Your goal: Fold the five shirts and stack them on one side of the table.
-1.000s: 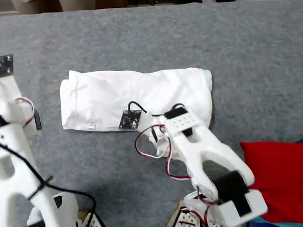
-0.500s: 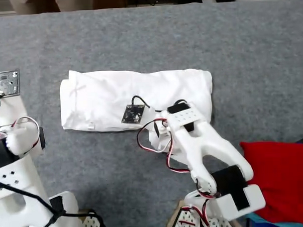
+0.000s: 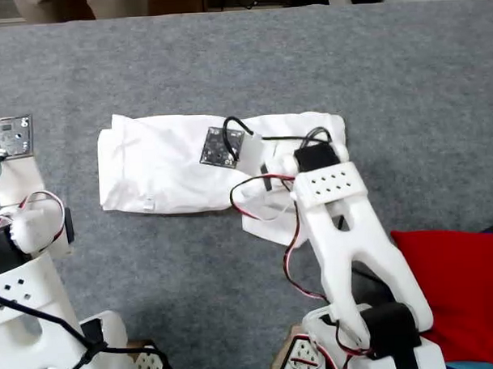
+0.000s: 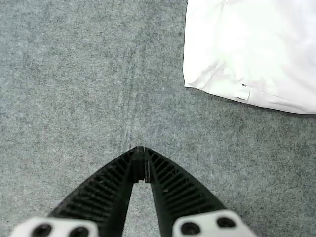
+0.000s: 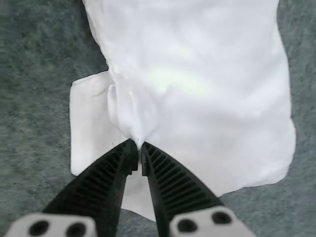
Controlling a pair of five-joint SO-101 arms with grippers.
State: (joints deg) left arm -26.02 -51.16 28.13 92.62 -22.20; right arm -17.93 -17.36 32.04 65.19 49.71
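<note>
A white shirt (image 3: 173,159) lies folded into a long band across the middle of the grey table. My right arm (image 3: 336,206) stands over its right half. In the right wrist view my right gripper (image 5: 137,145) is shut on a pinched ridge of the white shirt (image 5: 197,84), with creases running into the fingertips. A loose white flap (image 3: 268,220) sticks out at the shirt's near edge beside the arm. My left arm (image 3: 25,233) is at the table's left side. My left gripper (image 4: 140,165) is shut over bare cloth, clear of the shirt's corner (image 4: 217,74).
A red shirt (image 3: 461,286) lies at the near right corner, close to the right arm's base. The grey table cover (image 3: 307,61) stretches open behind the white shirt and to its right.
My right arm has moved from the shirt's near edge toward its far side, uncovering the white flap. The left arm shifted back toward the near side, then stayed still.
</note>
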